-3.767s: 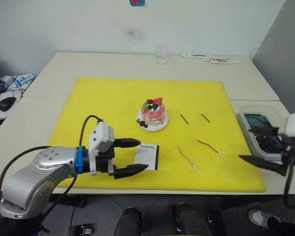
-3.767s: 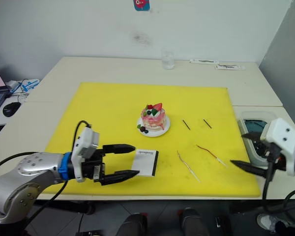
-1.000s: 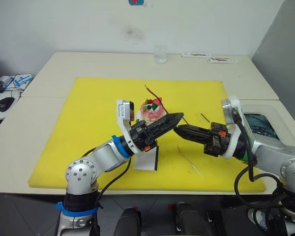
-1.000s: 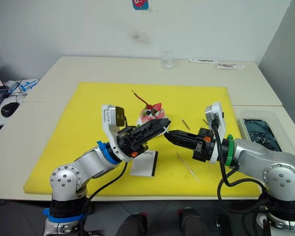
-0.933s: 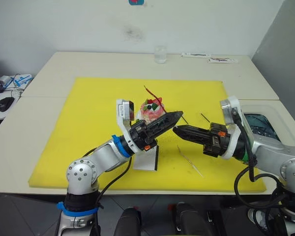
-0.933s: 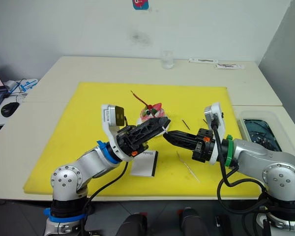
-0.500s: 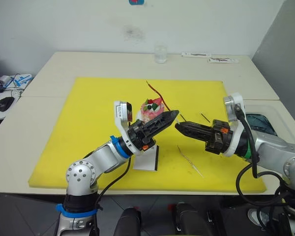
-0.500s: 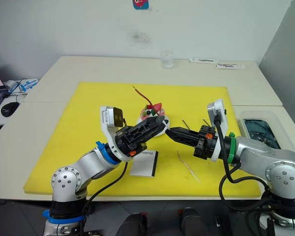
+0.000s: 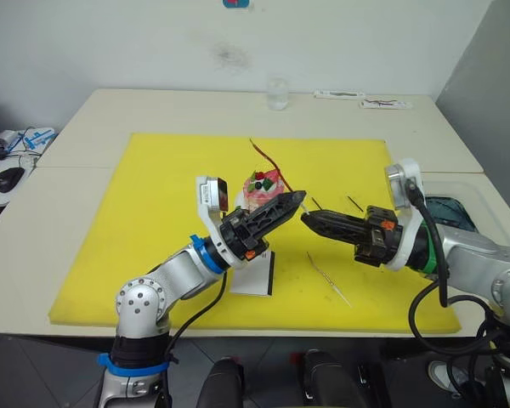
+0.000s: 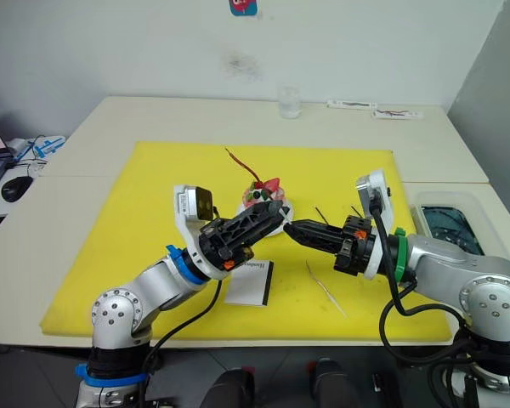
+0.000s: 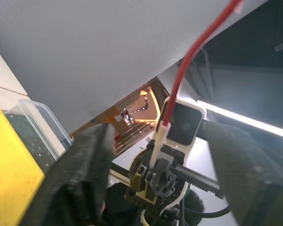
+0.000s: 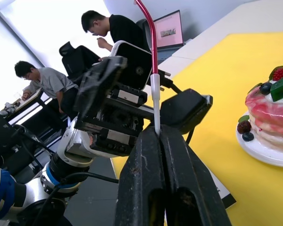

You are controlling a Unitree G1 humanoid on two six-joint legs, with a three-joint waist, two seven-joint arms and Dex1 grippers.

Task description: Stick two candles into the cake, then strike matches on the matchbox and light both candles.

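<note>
Currently right gripper (image 12: 158, 136) pinching red candle (image 12: 151, 52) at its pale end, mid-frame; thin, bendy, likely fragile; left gripper (image 9: 296, 201) spread.

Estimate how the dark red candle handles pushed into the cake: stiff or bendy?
Likely bendy: the dark red candle is thin, long and wavy. Probably light; the right gripper holds it by its pale end alone. May buckle against the cake.
</note>
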